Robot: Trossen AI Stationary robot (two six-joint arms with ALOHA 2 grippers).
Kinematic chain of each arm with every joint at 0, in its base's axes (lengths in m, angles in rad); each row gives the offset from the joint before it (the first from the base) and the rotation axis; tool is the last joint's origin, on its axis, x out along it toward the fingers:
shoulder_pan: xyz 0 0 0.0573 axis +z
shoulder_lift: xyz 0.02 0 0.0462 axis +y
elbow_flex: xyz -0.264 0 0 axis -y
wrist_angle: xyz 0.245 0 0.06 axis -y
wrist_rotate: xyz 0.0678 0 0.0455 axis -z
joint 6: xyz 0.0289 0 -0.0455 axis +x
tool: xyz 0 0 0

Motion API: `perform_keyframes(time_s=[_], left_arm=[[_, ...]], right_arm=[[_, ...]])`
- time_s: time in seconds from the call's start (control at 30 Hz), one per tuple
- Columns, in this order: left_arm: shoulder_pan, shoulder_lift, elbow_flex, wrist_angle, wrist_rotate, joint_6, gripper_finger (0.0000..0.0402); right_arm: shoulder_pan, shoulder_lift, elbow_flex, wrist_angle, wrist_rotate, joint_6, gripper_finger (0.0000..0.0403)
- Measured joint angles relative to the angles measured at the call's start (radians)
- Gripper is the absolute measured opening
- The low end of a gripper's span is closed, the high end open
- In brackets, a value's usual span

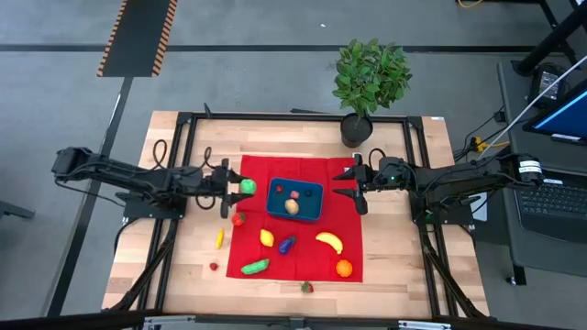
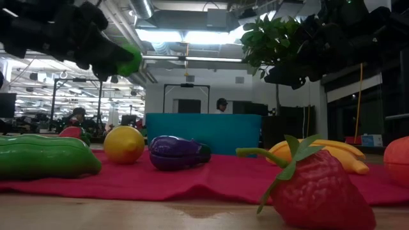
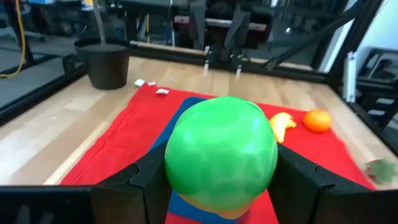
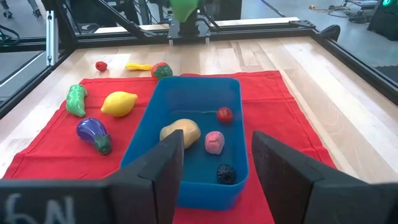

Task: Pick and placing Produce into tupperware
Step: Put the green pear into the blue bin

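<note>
We see the left gripper (image 1: 246,186) held above the red cloth (image 1: 344,220), just left of the blue tupperware (image 1: 294,200), its jaws clamped on a round green fruit (image 3: 221,152). From the left wrist that fruit fills the middle of the view and hides most of the tupperware behind it, so only a sliver of blue shows beneath it.

The right gripper (image 1: 354,187) hangs at the tupperware's right end, jaws apart with nothing between them. Past its fingers (image 4: 166,168) we make out four pieces inside the container: a tan potato (image 4: 180,131), a pink piece (image 4: 214,142), a small red one (image 4: 224,114) and a dark berry (image 4: 226,173), whose kind we cannot tell.

Still on the cloth lie a lemon (image 1: 267,238), an eggplant (image 1: 287,244), a banana (image 1: 329,241), an orange (image 1: 343,268) and a green cucumber (image 1: 255,267). On the bare bench (image 1: 183,266) sits a strawberry (image 2: 318,189), near the cloth's front edge. In the low view both grippers are dark shapes cut off at the top.
</note>
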Motion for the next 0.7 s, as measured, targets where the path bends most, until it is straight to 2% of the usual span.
perform_keyframes(time_s=[0.23, 0.4, 0.7], left_arm=[[0.033, 0.183, 0.095, 0.003, 0.002, 0.057, 0.0205], [0.075, 0.260, 0.156, 0.011, 0.119, 0.100, 0.0205], [0.138, 0.367, 0.263, -0.017, 0.241, 0.132, 0.0205]], right_arm=[[0.000, 0.000, 0.000, 0.000, 0.000, -0.003, 0.0190], [0.000, 0.000, 0.000, 0.000, 0.000, -0.003, 0.0190], [0.000, 0.000, 0.000, 0.000, 0.000, -0.003, 0.0190]])
